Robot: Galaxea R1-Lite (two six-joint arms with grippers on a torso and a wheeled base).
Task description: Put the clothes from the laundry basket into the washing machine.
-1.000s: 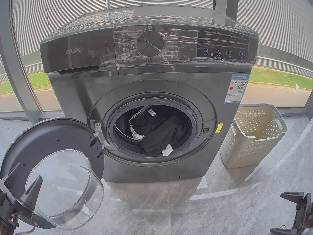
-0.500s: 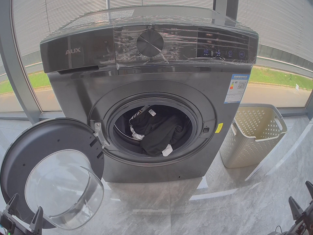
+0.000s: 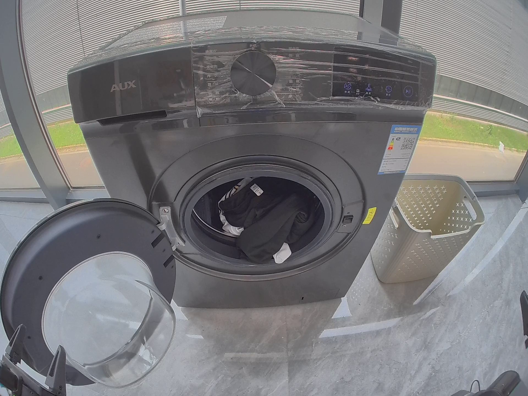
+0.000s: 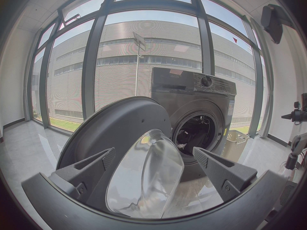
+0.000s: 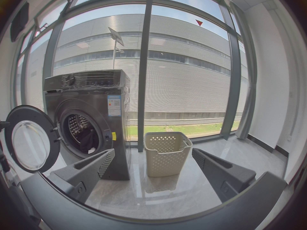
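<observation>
Dark clothes (image 3: pixel 264 221) lie in the washer (image 3: pixel 247 133) drum; its door (image 3: pixel 71 237) stands open on the left, and the basket (image 3: pixel 407 248) sits on the floor just right of it. The left hand (image 4: pixel 153 152), low by the door, is spread wide. The right hand (image 5: pixel 153 151), facing the basket, is also wide.

The dark grey washing machine (image 3: pixel 247 138) stands with its round door (image 3: pixel 82 281) swung open. Black and white clothes (image 3: pixel 264 221) lie inside the drum. The cream laundry basket (image 3: pixel 426 229) stands just beside it.
</observation>
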